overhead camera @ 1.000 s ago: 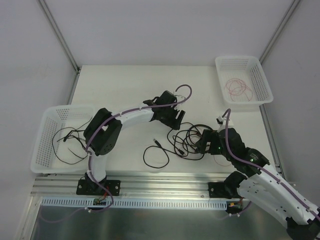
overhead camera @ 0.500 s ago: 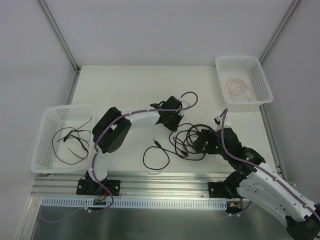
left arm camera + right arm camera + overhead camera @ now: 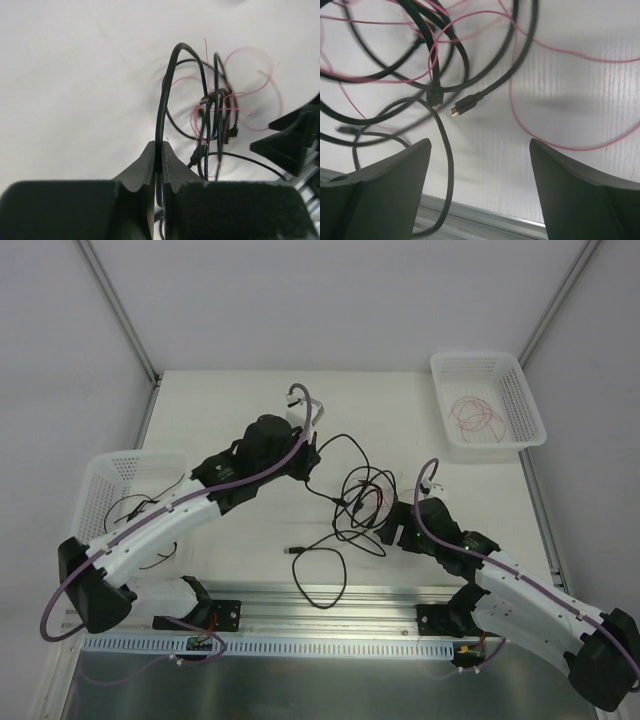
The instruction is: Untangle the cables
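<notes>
Nearest, at the front edge of the table (image 3: pixel 220 410), the right gripper (image 3: pixel 480 150) hovers with its jaws wide apart and empty over the cables (image 3: pixel 360 502), a mid-table tangle of black leads and fine red wire. Just behind, the left gripper (image 3: pixel 159 150) has its jaws clamped on one black lead (image 3: pixel 167 85) arching up from that tangle. Off to the left a white basket (image 3: pixel 88 502) holds black leads; the far-right basket (image 3: pixel 523 400) holds red wire.

The left gripper (image 3: pixel 308 465) is pinching one black strand of the cables (image 3: pixel 358 505), which are sprawling from the table's (image 3: pixel 230 410) middle toward its near edge; the right gripper (image 3: pixel 385 532) is hovering at the tangle's right side.
</notes>
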Tool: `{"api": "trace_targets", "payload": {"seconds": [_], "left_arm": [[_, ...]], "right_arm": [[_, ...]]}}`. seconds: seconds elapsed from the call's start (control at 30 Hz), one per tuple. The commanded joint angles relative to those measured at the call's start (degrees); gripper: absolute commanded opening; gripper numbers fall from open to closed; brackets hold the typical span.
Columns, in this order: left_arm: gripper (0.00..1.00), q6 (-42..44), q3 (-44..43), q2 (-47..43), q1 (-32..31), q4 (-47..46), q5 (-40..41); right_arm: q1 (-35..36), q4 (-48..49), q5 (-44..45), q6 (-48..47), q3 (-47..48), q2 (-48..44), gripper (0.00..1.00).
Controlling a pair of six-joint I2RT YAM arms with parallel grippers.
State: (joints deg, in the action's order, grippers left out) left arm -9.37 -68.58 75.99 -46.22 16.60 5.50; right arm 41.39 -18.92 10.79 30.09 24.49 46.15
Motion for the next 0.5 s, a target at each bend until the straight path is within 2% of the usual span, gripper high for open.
{"api": "trace_targets", "payload": {"seconds": [0.0, 0.23, 0.47], "left_arm": [[0.0, -1.44, 1.16, -6.28, -0.89, 2.12, -0.04], [0.0, -2.94, 0.38, -14.37, -1.24, 4.4, -1.45], [0.0, -5.14, -0.5, -17.27, -1.42, 5.55, -2.95]], "right_arm": [[0.36, 3.62, 1.78, 0.52, 2.13, -0.8, 0.83], [0.45, 0.11, 0.64, -6.44, 11.87, -1.94, 0.78], [1.15, 3.53, 0.19, -5.66, 17.08, 1.13, 0.75]]}}
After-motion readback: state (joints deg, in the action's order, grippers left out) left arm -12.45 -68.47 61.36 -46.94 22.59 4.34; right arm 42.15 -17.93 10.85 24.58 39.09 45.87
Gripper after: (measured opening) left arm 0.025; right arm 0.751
